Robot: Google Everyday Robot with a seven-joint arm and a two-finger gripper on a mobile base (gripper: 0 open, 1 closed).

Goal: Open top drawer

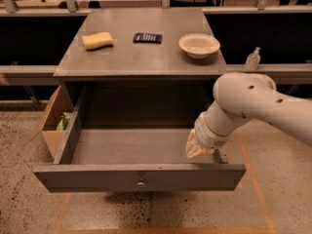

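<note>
The top drawer point(139, 175) is pulled far out of the grey cabinet, its broad shallow grey box showing bare inside. A small round metal knob point(141, 184) sits at the centre of its front. My gripper point(195, 150) hangs over the drawer's right inner corner, just behind the front panel, at the end of my white arm point(253, 104). It holds nothing that I can see. The two lower drawers are hidden under the open one.
On the cabinet top point(141, 57) lie a yellow sponge point(97, 40), a black calculator-like item point(147, 37) and a beige bowl point(199, 45). A cardboard box point(51, 123) stands on the floor at the left. A clear bottle point(252, 60) stands on the right ledge.
</note>
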